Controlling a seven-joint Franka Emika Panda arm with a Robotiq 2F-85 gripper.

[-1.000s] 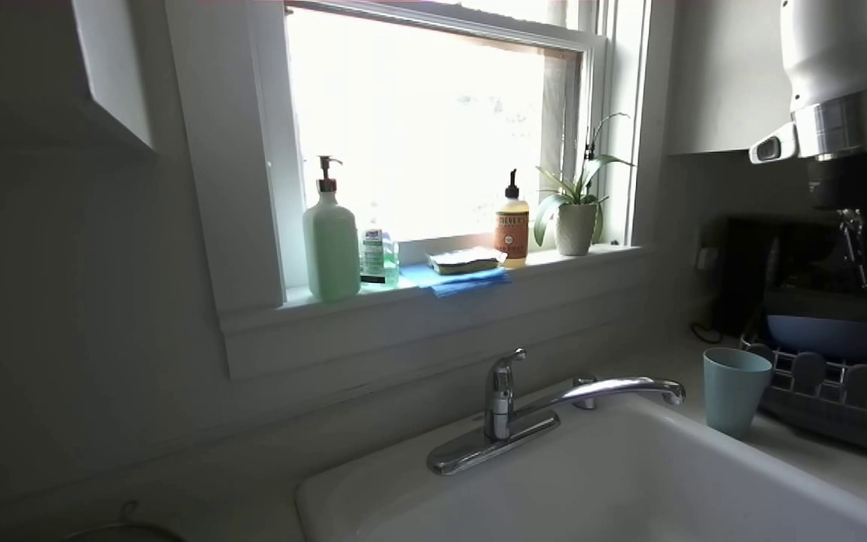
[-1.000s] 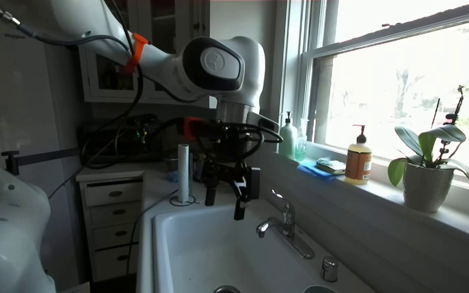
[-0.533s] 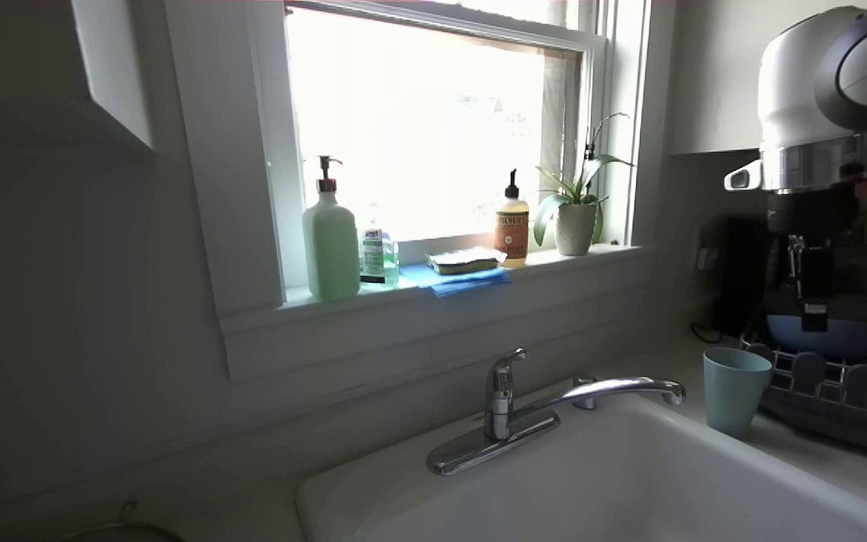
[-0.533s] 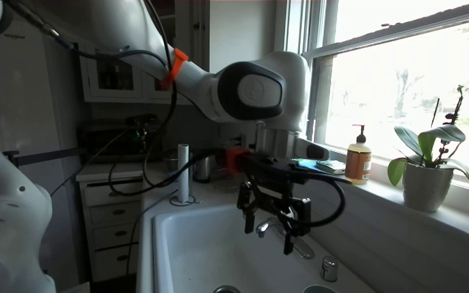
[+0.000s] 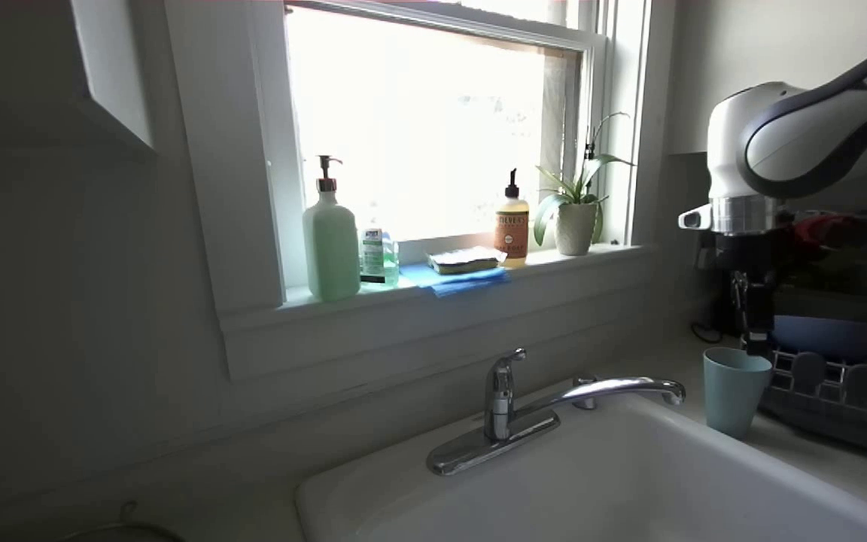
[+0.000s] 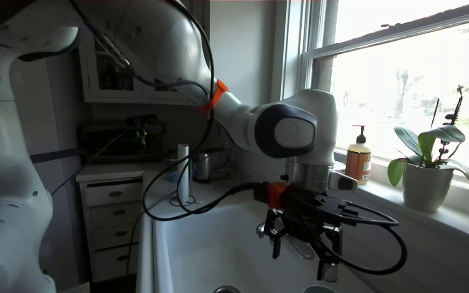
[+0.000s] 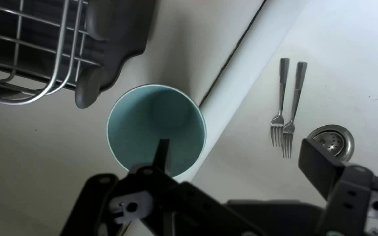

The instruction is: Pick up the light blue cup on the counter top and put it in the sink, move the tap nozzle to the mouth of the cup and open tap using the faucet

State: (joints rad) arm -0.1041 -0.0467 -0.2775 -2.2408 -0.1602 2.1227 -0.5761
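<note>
Fingers [image 7: 319,165] spread wide and gripping nothing, we are hovering close to the light blue cup [image 5: 734,395], which is standing upright on the counter [image 7: 51,144] just right of the sink [image 5: 599,474] and left of the dish rack [image 5: 840,427] in an exterior view. We are probably leaving that gap so the cup's wall can pass between, one tip showing over its mouth in the wrist view, whether touching we cannot tell. We are guessing at smooth, thin plastic, tapering downward from a round rim.

I see the light blue tapered cup [image 5: 736,397] upright. Beside is the white sink [image 5: 606,482] with curved chrome tap [image 5: 500,410].
</note>
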